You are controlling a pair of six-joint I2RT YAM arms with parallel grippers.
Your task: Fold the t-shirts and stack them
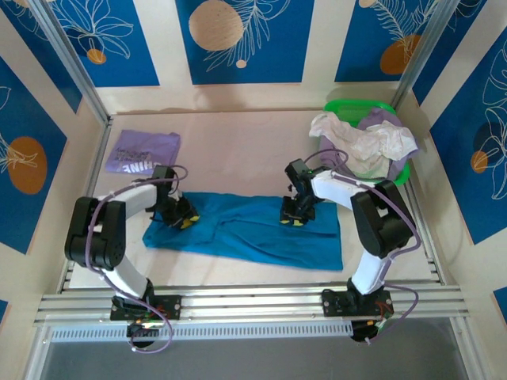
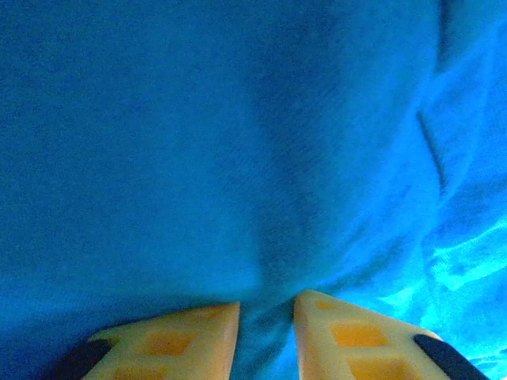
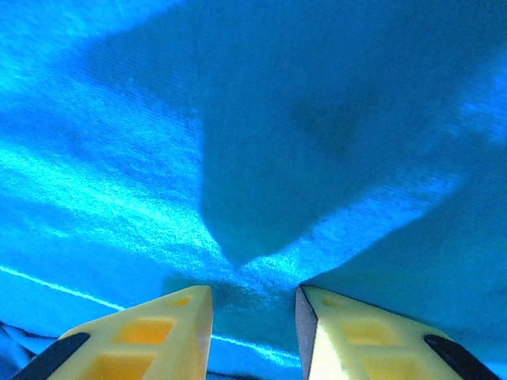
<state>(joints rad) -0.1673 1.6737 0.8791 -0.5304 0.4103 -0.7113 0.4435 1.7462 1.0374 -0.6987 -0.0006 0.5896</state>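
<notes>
Works on teal t-shirt (image 1: 245, 233), spread mid-counter (image 1: 238, 150), near far edge: left gripper (image 1: 186, 220) and right gripper (image 1: 293, 220) each part open, low over cloth. Counts one apparently done: lavender t-shirt (image 1: 142, 152), folded far left. Leaves teal fold barely begun, white-and-lilac heap (image 1: 364, 142) waiting in green basket (image 1: 356, 104)

- Teal tee (image 1: 245, 233): outline runs past every edge in both wrist views; weave blurred in the left wrist view.
- Lavender tee (image 1: 142, 152), far-left bench corner: white lettering too small to read.
- Green basket (image 1: 356, 105), far-right corner: mostly buried under heaped tees (image 1: 360, 142), number unclear.
- Left gripper (image 2: 266, 317), right gripper (image 3: 253, 305): finger bases cut off below.
</notes>
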